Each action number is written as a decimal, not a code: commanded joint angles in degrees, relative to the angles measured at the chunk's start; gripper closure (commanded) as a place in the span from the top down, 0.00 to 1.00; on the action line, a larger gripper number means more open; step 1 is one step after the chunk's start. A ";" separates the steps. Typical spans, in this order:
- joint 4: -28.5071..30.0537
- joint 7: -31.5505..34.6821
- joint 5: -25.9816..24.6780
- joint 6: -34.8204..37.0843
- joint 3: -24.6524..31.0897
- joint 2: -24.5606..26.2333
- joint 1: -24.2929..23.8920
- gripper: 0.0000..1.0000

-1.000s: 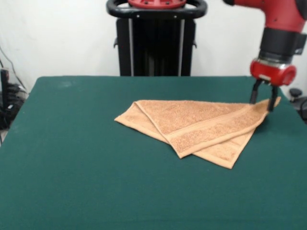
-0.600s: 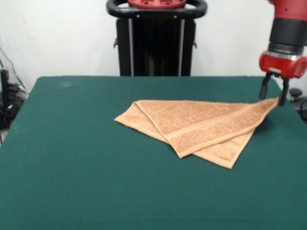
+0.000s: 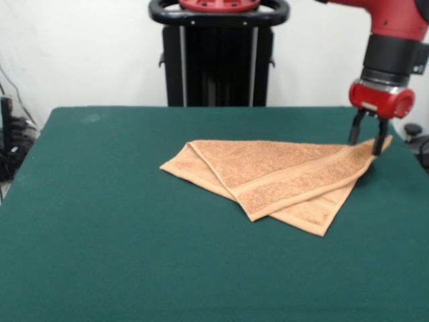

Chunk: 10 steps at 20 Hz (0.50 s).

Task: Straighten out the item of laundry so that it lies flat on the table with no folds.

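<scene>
The item of laundry (image 3: 281, 178) is an orange-tan towel lying folded over itself near the middle of the green table (image 3: 100, 221). One layer crosses the other at an angle, and a woven band runs along the upper layer's near edge. Its right corner tapers to a point at the table's right side. My gripper (image 3: 366, 139) hangs from the red arm right over that corner, open, with one of its dark fingers (image 3: 353, 133) on each side of the cloth tip. I cannot tell whether the fingers touch the towel.
The table's right edge lies just beyond the gripper. Cables and dark equipment sit off the table at the left edge (image 3: 10, 144) and at the right edge (image 3: 419, 137).
The gripper swung right and slightly up half a second ago, then came back left and down to the towel's right corner. The towel has not moved.
</scene>
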 commanded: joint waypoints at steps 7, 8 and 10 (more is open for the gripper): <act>0.16 11.31 0.07 -1.64 10.05 5.79 -1.18 1.00; 0.16 11.22 -0.24 -1.87 10.32 5.90 -1.31 1.00; 0.23 11.21 -0.41 -1.96 10.74 5.84 -1.17 1.00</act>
